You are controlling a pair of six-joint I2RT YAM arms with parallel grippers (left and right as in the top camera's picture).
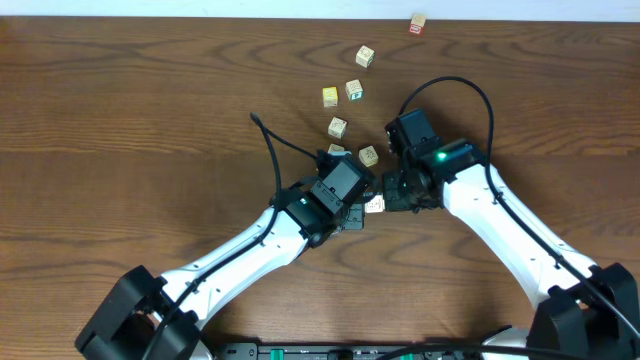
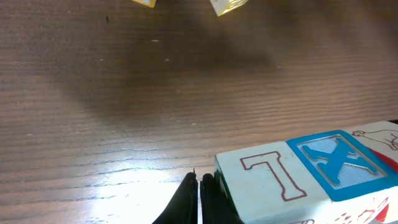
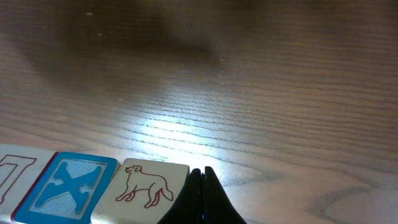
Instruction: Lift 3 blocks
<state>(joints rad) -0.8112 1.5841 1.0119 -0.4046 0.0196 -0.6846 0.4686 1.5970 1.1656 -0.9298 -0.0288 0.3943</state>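
Three blocks sit side by side in a row between my two grippers. From left to right they are a pale one with a red outlined letter [image 2: 267, 177], one with a blue X face [image 2: 339, 165], and one with a red dog drawing [image 3: 146, 186]. My left gripper [image 2: 199, 180] is shut, its right finger pressed against the letter block's end. My right gripper [image 3: 203, 171] is shut too, flat against the dog block's side. From overhead only a pale bit of the row [image 1: 375, 205] shows between the two wrists. Whether the row touches the table cannot be told.
Several loose cubes lie beyond the grippers: pale ones [image 1: 365, 56] [image 1: 354, 90] [image 1: 338, 127] [image 1: 368, 155], a yellow-faced one [image 1: 330, 96] and a red one [image 1: 417, 24] at the table's far edge. Two of them peek in at the top of the left wrist view [image 2: 227, 5].
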